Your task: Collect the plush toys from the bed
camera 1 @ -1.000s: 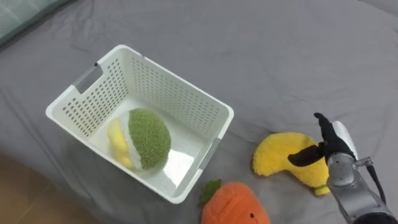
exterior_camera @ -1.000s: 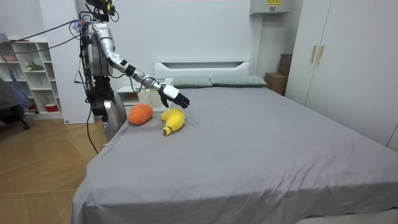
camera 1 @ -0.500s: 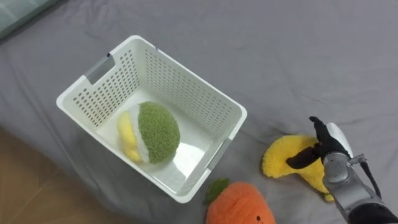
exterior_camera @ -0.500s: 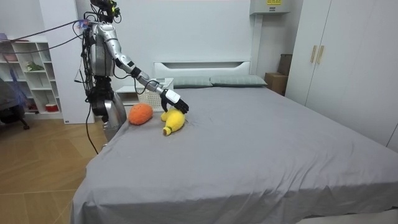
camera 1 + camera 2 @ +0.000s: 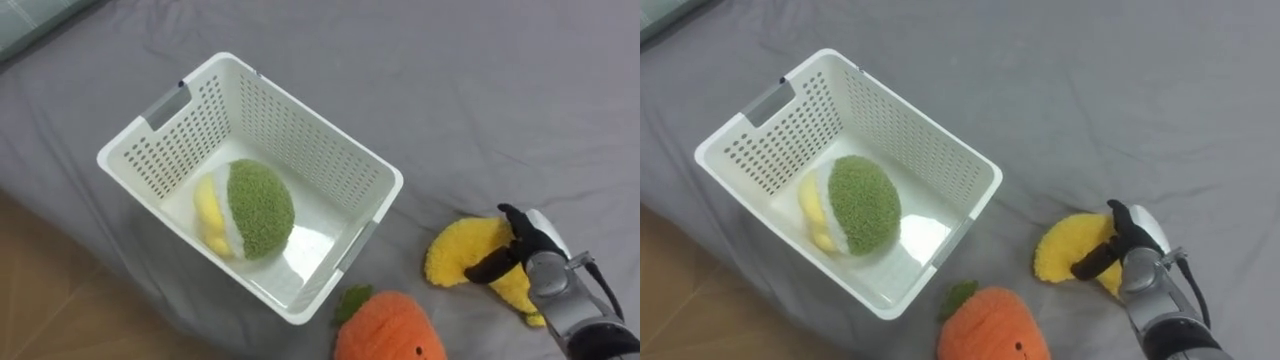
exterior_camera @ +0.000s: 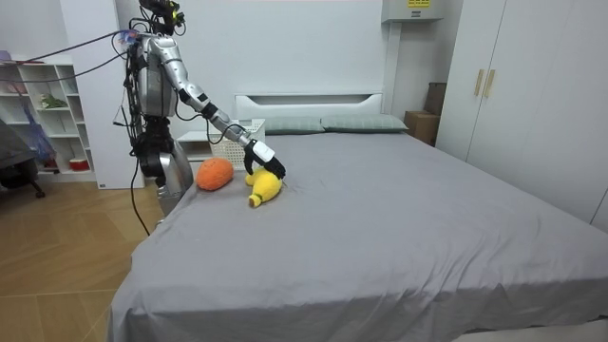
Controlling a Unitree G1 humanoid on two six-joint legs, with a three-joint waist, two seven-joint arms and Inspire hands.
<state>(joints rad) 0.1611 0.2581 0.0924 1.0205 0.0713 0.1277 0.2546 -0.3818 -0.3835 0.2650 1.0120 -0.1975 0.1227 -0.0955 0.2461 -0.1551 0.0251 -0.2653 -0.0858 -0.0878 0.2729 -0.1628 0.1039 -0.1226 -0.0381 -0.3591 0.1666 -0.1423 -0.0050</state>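
On my left the white basket (image 5: 312, 150) sits on the grey bed (image 5: 480, 90), with a green and yellow plush toy (image 5: 255, 208) lying inside on its floor. Just beside the basket's near corner I see the orange carrot plush (image 5: 390, 328) on the sheet. To its right lies the yellow banana plush (image 5: 465, 262), still on the bed. My right hand (image 5: 532, 248) is down on it, dark fingers curled over its top and the thumb across its front, not yet gripping the banana. In the room view I stand at the bedside, right arm stretched forward.
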